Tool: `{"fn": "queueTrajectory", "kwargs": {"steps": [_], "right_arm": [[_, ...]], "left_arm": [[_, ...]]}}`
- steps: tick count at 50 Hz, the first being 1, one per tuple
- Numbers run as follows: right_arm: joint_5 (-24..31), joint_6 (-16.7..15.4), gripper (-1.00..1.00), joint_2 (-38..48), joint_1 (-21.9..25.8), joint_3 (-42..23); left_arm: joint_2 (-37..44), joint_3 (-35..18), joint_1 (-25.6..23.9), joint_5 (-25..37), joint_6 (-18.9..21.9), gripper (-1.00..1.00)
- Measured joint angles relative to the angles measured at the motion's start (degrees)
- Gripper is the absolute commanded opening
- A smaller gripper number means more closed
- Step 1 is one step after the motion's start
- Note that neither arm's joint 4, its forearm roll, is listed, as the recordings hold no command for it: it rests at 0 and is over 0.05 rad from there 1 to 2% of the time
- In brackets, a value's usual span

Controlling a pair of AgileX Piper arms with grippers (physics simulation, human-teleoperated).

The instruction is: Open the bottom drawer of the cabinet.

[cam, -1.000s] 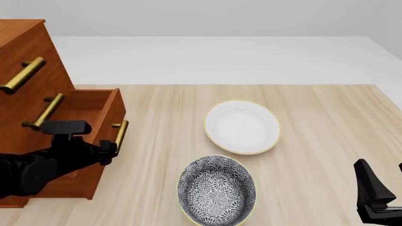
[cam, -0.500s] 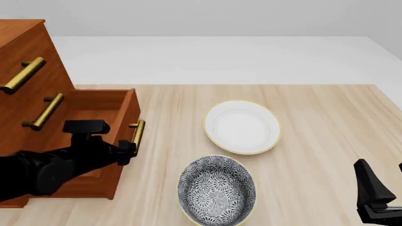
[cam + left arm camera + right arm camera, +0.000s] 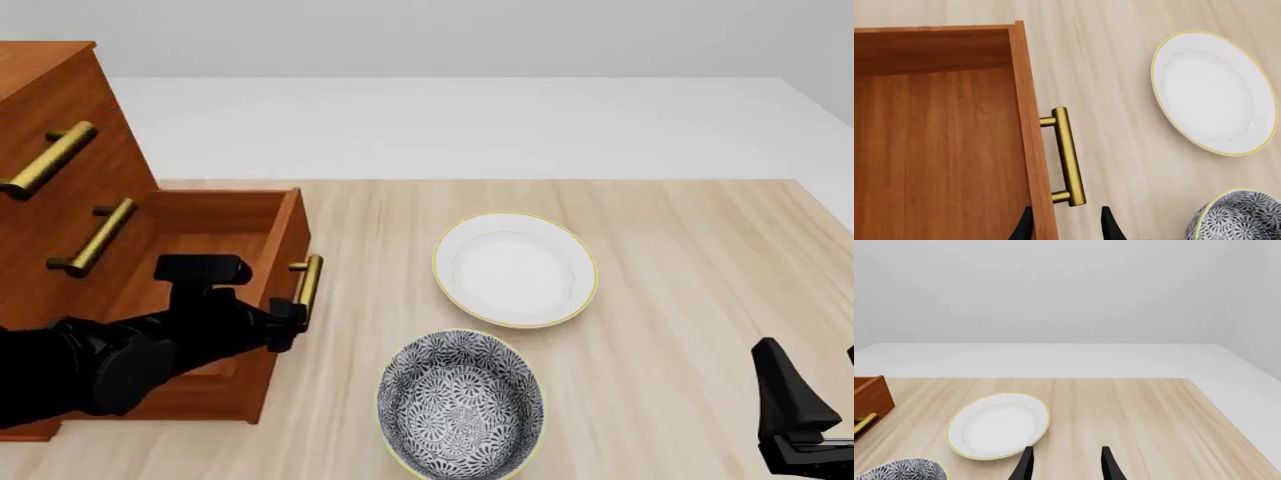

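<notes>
Front camera looked down from behind the arms. Left wrist camera sat close above the drawer (image 3: 941, 135); both showed the white plate (image 3: 515, 268).

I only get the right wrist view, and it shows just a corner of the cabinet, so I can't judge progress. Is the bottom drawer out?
Observer: Yes. In the front view the bottom drawer stands pulled out of the cabinet, with its wooden inside showing.
Operator: Where is the left gripper?
Observer: The left gripper is at the drawer's handle, with its fingers apart on either side of the handle's near end.
Operator: And the drawers above?
Observer: The upper drawers look shut, flush with the cabinet's front.
</notes>
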Motion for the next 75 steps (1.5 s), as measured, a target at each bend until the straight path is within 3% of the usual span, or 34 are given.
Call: {"fn": "queueTrajectory", "kwargs": {"steps": [31,40,53,61,75], "right_arm": [[0.0,0.01,1.0,0.0,0.0,0.0],[0.0,0.0,1.0,0.0,0.0,0.0],[0.0,0.01,1.0,0.0,0.0,0.0],[0.0,0.0,1.0,0.0,0.0,0.0],[0.0,0.0,1.0,0.0,0.0,0.0]], "left_arm": [[-0.73,-0.89,-0.53,2.48,3.76,1.0],[-3.22,-1.47,-0.5,6.25,1.67,1.0],[-9.38,-1.93,-1.13,12.43,-6.24,1.0],[-14.72,-5.55,-4.14,13.23,-5.87,1.0],[-22.58,-10.39,-4.95,18.87,-3.86,1.0]]}}
